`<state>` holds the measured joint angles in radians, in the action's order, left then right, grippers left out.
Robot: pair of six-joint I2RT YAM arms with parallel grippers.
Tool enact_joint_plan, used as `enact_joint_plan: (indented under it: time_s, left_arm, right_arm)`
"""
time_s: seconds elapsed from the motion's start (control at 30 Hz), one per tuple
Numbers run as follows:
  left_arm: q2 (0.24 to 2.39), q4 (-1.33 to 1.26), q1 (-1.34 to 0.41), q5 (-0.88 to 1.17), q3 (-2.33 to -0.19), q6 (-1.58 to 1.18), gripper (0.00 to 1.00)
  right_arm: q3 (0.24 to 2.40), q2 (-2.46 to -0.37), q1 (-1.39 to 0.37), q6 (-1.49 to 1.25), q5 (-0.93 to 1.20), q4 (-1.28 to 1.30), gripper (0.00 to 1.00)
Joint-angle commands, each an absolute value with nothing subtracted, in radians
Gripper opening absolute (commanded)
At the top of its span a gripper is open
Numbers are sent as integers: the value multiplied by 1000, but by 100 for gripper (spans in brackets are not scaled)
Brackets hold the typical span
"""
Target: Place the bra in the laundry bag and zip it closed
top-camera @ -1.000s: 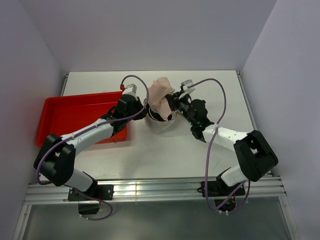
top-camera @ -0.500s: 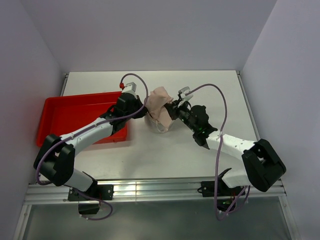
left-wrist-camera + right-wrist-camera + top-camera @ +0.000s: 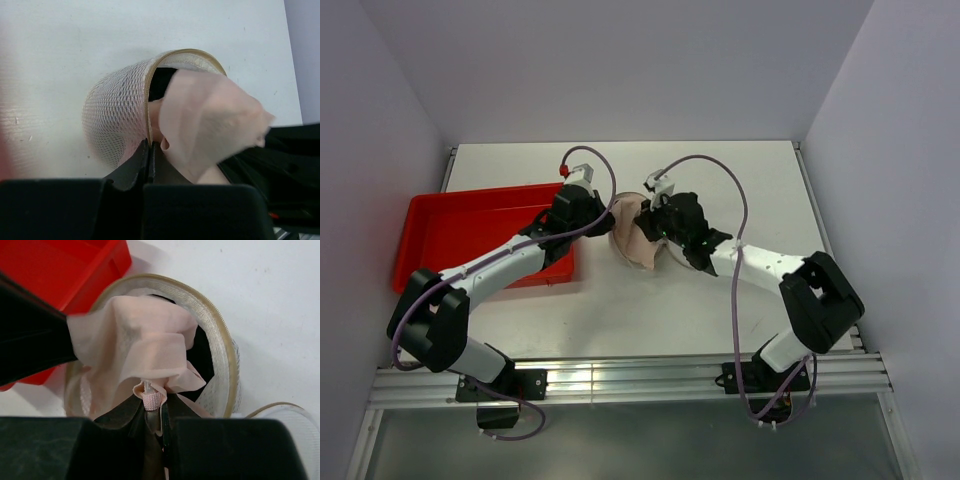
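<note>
The laundry bag [image 3: 642, 258] is a round whitish mesh drum with a tan zipper rim, at the middle of the white table. It also shows in the left wrist view [image 3: 115, 115] and the right wrist view [image 3: 220, 335]. The pale pink bra [image 3: 632, 222] sits bunched in the bag's open mouth, partly inside; it shows in the left wrist view [image 3: 210, 120] and the right wrist view [image 3: 135, 335]. My left gripper [image 3: 149, 147] is shut on the bag's rim. My right gripper [image 3: 151, 402] is shut on a fold and strap of the bra, over the opening.
A red plastic tray [image 3: 460, 235] lies on the table left of the bag, under my left arm; its corner shows in the right wrist view [image 3: 75, 265]. The bag's loose lid edge [image 3: 290, 412] lies at the right. Grey walls close in the table on three sides.
My right gripper has moved left and down with the bra, from above the bag into its mouth. The bra sits lower and more bunched. My left gripper has kept its hold on the rim.
</note>
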<state>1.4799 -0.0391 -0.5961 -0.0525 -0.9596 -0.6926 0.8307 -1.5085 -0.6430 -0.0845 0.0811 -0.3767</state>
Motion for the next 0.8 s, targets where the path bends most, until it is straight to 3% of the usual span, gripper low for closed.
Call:
enact_joint_plan:
  time_s: [0.0,0.3,0.53,0.77]
  left_arm:
    - [1424,-86,-595,-12,-986,-680,0]
    - [1381,-107,-597,12,-934,-677,0]
    - [1416,-153,-630,88,-959,-673,0]
    - [1358,-227,-646,106,-910,-698,0]
  right_arm:
    - [945,-1571,-653,-87,17,-197,0]
    - [1061,-1546,-657,-167,-242,26,0]
    - [1167,-1580,-748,-258,-222,101,0]
    - [1083,-1653,-795,-362,-241,5,0]
